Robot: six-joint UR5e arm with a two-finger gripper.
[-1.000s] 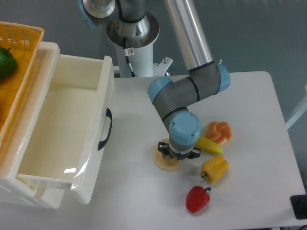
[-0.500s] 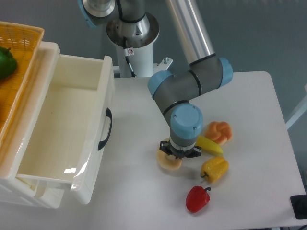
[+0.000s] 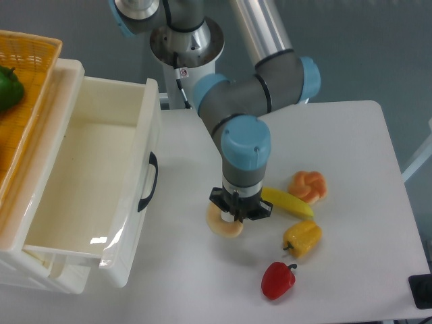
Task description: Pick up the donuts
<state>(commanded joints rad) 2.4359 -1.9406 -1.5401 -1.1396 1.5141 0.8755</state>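
The donut (image 3: 221, 225) is a pale cream-tan flat ring. It hangs under my gripper (image 3: 237, 212), left of the yellow vegetables, and only its lower left part shows. The gripper points straight down and its fingers are shut on the donut's rim. The wrist and arm hide the ring's upper right part. The donut looks to be well above the white table (image 3: 351, 148).
A long yellow vegetable (image 3: 288, 202), an orange knot-shaped pastry (image 3: 308, 185), a yellow pepper (image 3: 303, 237) and a red pepper (image 3: 278, 280) lie right of the gripper. An open white drawer (image 3: 94, 189) stands at the left, beside a wicker basket (image 3: 20, 88) with a green vegetable (image 3: 8, 88).
The gripper has risen and swung left toward the drawer, and the donut has moved left with it, away from the yellow vegetables.
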